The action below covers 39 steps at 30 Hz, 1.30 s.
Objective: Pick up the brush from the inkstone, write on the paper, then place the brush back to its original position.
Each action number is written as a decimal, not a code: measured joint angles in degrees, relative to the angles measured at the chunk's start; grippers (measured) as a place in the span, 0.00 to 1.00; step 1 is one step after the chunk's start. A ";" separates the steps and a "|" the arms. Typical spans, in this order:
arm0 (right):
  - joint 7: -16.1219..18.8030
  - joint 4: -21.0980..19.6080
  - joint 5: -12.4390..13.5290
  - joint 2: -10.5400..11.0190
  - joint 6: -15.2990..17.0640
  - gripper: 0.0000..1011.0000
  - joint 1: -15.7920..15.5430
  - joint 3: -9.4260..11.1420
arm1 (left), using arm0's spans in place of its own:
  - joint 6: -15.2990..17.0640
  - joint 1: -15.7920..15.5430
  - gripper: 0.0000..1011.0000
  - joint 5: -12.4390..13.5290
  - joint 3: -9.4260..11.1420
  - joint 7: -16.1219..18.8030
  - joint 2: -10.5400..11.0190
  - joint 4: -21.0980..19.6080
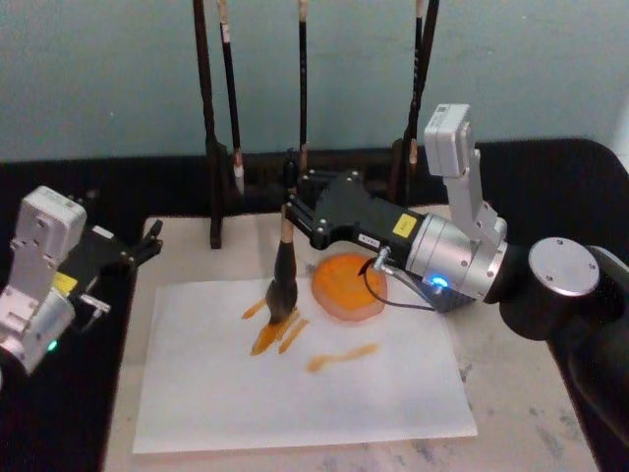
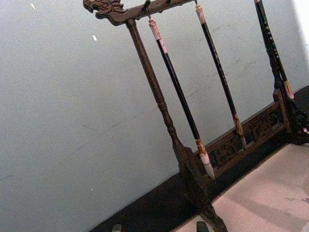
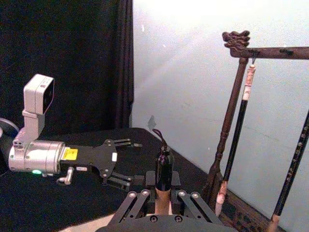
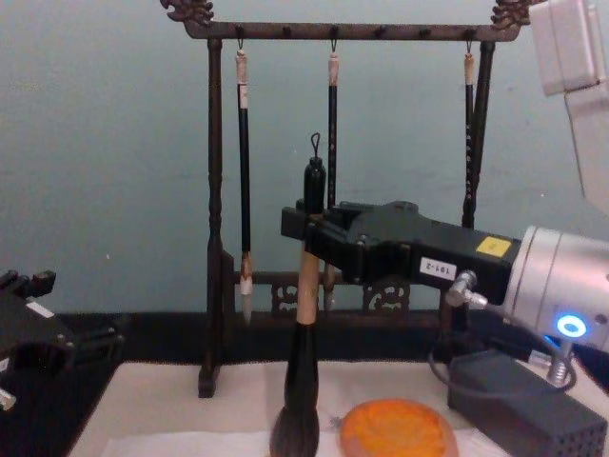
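A flat whitish sheet of paper [image 1: 295, 393] spreads from the small round orange inkstone dish [image 1: 349, 287] toward the robot. Just left of the dish, the black right gripper [image 1: 292, 211] is clamped on the shaft of the thick, dark-bristled brush [image 1: 283, 285], upright, tip on the sheet among orange strokes [image 1: 339, 359]. The left gripper [image 1: 142, 248] idles far left of the dish, fingers spread. Press too hard and the bristles splay (or drag the loose sheet), smearing everything; a wide sweep could knock the dish.
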 joint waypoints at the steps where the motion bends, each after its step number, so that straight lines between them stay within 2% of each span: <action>1: -0.05 -0.01 -0.14 -0.02 -0.05 0.18 0.00 0.09 | 0.00 0.00 0.99 0.00 0.00 0.00 0.00 0.00; 9: -0.34 -0.47 -0.61 -0.14 -0.19 0.18 -0.07 0.41 | 0.00 0.00 0.99 0.00 0.00 0.00 0.00 0.00; 17: -0.14 -3.50 -0.66 0.15 -0.25 0.18 -0.97 0.54 | 0.00 0.00 0.99 0.00 0.00 0.00 0.00 0.00; 26: 1.21 -7.56 1.46 0.80 0.99 0.18 -2.72 -0.04 | 0.00 0.00 0.99 0.00 0.00 0.00 0.00 0.00; 39: 1.99 -7.87 3.78 1.11 2.37 0.18 -4.13 -1.59 | 0.00 0.00 0.99 0.00 0.00 0.00 0.00 0.00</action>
